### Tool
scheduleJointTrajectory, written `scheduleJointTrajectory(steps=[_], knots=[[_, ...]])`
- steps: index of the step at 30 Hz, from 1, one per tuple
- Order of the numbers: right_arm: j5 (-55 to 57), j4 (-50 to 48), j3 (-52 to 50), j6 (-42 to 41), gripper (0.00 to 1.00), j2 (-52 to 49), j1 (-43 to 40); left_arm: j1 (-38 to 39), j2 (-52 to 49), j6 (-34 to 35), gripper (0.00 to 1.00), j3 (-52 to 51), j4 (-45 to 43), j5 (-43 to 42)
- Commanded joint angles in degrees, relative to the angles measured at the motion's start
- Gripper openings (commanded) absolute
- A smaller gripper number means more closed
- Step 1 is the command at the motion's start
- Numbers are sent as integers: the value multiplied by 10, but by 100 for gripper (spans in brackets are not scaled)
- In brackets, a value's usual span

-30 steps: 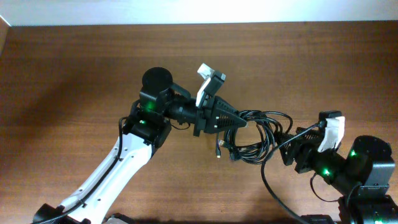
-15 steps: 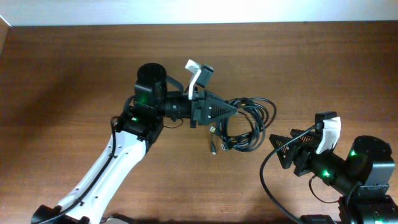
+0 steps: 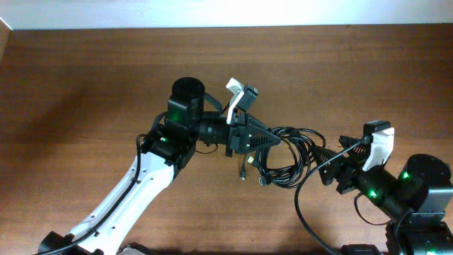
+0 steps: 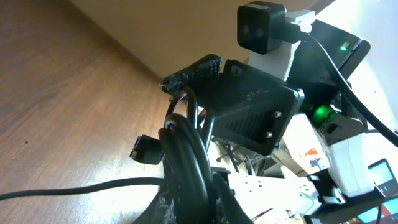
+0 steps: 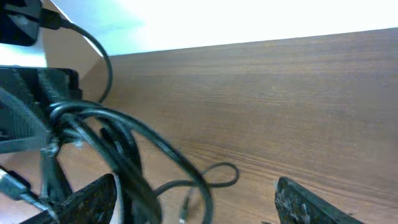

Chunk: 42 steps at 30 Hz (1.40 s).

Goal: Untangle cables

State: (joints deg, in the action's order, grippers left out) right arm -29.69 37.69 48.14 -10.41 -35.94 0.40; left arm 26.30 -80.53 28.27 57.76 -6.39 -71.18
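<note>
Overhead, the left arm reached from the lower left of the frame to its middle, and the left tool (image 3: 274,140) was pinched narrow on the cables (image 3: 291,163), gripping the left edge of the bundle. The cables formed a loose knot of thin black loops just right of the frame's centre, held in the air well above the brown wooden table (image 3: 85,85). Three small plug ends (image 3: 243,172) dangled from the bundle's lower left side. The right tool (image 3: 329,161) stood at the bundle's right edge, in the right part of the frame, with its jaws spread wide, and a loop of the bundle reached to them. In the left wrist view the cables (image 4: 186,155) rose as several thick strands from the bottom centre, where the tool's own jaws clamped them, and one plug (image 4: 146,150) hung to their left above the table (image 4: 68,93). Behind them, in the upper middle, loomed a black finger of the other arm. In the right wrist view the two fingers (image 5: 93,199) sat far apart at the lower corners, holding nothing, while the cables (image 5: 127,140) arched across the left half, passing close beside the left finger.
</note>
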Motion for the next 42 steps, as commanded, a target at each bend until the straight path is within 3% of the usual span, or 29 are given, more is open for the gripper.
scheduleJointTrajectory(steps=[1, 21, 28, 39, 42], knots=[[21, 0, 7, 12, 82, 0, -1, 14, 2, -10, 0, 4, -4, -23], [-16, 16, 7, 12, 81, -43, -1, 18, 2, -9, 0, 4, -3, 52], [6, 9, 7, 27, 82, -43, -1, 18, 2, -8, 0, 4, -4, -36], [19, 11, 7, 28, 82, -43, -1, 58, 2, -9, 0, 4, -21, -35], [50, 11, 7, 31, 82, -45, -1, 60, 2, -9, 0, 4, -21, -68]])
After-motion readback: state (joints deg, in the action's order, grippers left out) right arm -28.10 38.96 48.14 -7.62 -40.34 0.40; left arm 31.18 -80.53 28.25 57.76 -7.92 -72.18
